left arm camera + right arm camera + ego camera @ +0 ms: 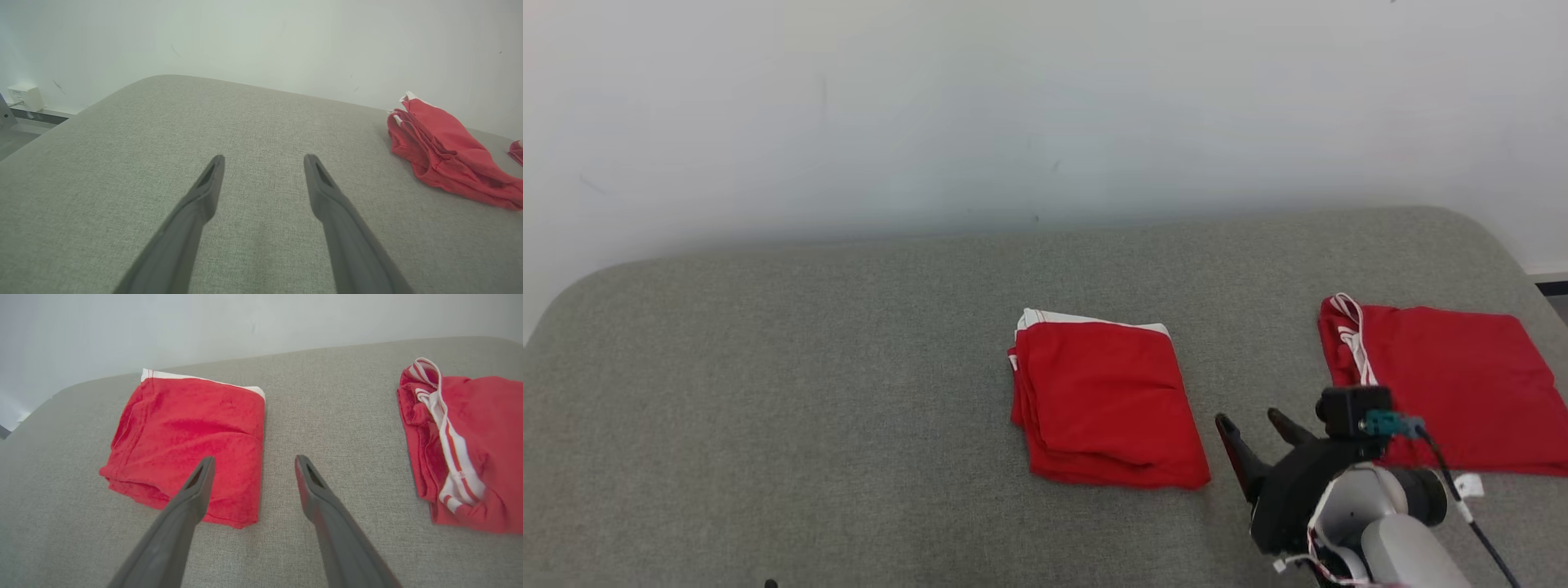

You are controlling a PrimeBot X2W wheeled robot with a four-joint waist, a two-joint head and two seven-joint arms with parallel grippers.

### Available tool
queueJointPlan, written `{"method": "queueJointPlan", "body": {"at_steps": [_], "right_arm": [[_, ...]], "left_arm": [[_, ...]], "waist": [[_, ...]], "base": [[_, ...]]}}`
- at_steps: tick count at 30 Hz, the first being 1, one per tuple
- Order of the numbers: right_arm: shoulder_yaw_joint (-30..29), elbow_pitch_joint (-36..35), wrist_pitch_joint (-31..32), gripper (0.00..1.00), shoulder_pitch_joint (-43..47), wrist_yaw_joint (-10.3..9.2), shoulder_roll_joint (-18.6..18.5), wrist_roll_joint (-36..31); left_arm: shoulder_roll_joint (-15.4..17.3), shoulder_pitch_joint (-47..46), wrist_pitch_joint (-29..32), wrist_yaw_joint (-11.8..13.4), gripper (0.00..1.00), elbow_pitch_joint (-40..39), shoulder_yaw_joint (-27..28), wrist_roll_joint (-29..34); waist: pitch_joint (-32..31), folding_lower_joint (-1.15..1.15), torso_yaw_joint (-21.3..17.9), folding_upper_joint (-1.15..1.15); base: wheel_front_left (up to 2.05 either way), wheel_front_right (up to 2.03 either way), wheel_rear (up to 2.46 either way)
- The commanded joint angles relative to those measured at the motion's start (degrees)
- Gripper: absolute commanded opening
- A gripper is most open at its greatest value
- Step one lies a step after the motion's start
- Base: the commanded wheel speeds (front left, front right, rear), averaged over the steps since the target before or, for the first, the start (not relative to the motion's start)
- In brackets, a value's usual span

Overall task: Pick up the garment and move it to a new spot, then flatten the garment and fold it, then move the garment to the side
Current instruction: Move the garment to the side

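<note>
1. Fingers (190, 496) of the right gripper (254, 460) stand wide apart with nothing between them, just off the near right corner of the folded red garment (188, 428).
2. Left gripper (264, 158) is spread equally wide and empty, its fingers (204, 196) above bare cloth toward the left end of the grey fabric-covered table (768, 367).
3. Folded into a neat rectangle with white trim along its far edge, the garment lies flat near the table's middle.
4. A second red garment (1454, 384), its white-striped waistband showing, lies by the right edge, apart from the first.
5. A white wall (1045, 106) runs behind the far edge.
</note>
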Motion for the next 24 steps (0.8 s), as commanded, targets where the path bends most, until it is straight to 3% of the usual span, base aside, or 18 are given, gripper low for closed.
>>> {"method": "queueJointPlan", "body": {"at_steps": [1,10,24], "right_arm": [[-1.2,0.3,3.6,1.0,-2.5,-0.17,0.3,0.7],[-6.6,2.8,13.9,1.0,-10.8,-0.17,1.0,-0.5],[-11.6,10.7,14.4,1.0,-15.1,-0.17,2.2,-6.2]], "left_arm": [[-0.1,-0.5,-0.2,-0.1,1.0,-0.6,-0.4,0.2],[-0.1,-3.3,-0.2,-0.4,1.0,-1.3,-3.1,0.7],[-0.1,-7.5,-0.2,-0.6,1.0,-1.1,-5.7,-0.5]], "waist": [[1.9,0.0,1.6,0.0],[8.5,0.0,6.3,0.0],[15.6,0.0,10.6,0.0]], "base": [[0.0,0.0,0.0],[0.0,0.0,0.0],[0.0,0.0,0.0]]}}
